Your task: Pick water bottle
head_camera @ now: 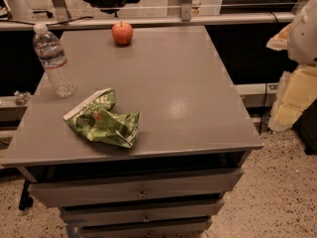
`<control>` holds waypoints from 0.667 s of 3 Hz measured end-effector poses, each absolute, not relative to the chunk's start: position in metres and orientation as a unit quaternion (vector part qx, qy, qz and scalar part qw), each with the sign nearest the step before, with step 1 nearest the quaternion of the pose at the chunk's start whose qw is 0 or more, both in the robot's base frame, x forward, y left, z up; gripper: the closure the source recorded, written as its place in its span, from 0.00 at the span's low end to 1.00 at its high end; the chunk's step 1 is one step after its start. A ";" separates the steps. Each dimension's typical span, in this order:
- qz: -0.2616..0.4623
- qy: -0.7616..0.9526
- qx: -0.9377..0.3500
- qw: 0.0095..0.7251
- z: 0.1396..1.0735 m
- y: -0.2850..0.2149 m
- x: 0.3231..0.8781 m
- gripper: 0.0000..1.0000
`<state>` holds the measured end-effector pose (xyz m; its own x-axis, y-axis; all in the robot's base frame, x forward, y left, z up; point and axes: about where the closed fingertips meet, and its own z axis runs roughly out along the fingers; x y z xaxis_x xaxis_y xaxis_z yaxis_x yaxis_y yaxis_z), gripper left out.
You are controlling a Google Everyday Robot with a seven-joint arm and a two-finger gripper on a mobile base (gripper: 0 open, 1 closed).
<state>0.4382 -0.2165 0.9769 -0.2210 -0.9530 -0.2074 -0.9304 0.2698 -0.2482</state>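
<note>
Well apart, water bottle (53,61) left, pincer (296,100) right

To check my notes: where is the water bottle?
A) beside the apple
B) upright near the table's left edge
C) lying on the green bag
B: the water bottle stands upright at the left edge of the table, apart from the apple and green bag; the tool hangs at the far right, off the table.

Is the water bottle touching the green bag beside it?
Apart. The camera view shows bare table between the water bottle and the green bag. The gripper is out of view.
</note>
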 end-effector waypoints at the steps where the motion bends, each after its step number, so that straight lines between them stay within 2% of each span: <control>1: -0.035 0.781 -0.603 0.160 0.977 -0.216 0.438 0.00; 2: -0.016 0.773 -0.609 0.178 0.978 -0.208 0.445 0.00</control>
<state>0.4454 -0.2082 0.9779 -0.1949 -0.9471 -0.2551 -0.9355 0.2576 -0.2417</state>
